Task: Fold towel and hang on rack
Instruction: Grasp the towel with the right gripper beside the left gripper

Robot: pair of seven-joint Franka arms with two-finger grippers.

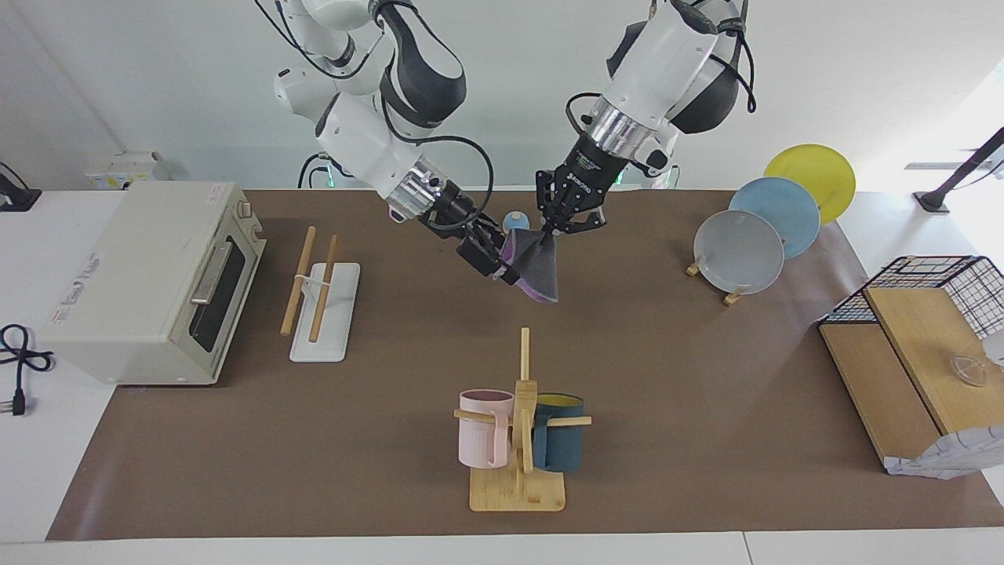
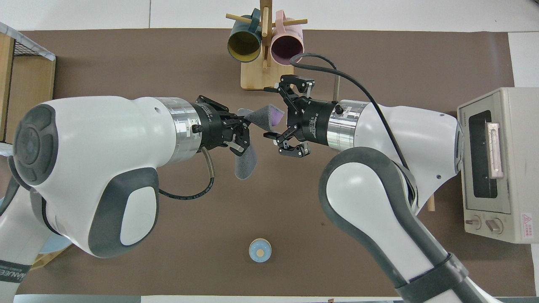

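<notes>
Both arms meet over the middle of the brown surface [image 1: 667, 377], where the towel [image 1: 540, 267] hangs in the air, dark grey face outward with a purple edge showing. The left end effector [image 1: 547, 229] is clamped on the towel's top corner, fingertips together on the cloth, so that the rest drapes down from it. The right end effector [image 1: 502, 267] sits just beside the hanging cloth with its fingers spread wide apart, on either side of the towel's purple edge, not pinching it. The rack [image 1: 318, 294] stands well apart from the towel, toward the right arm's end of the surface, next to the toaster oven [image 1: 149, 282], with both wooden rods bare. A mug tree [image 1: 519, 424] with a pink and a dark teal mug stands farther from the robots than the towel.
</notes>
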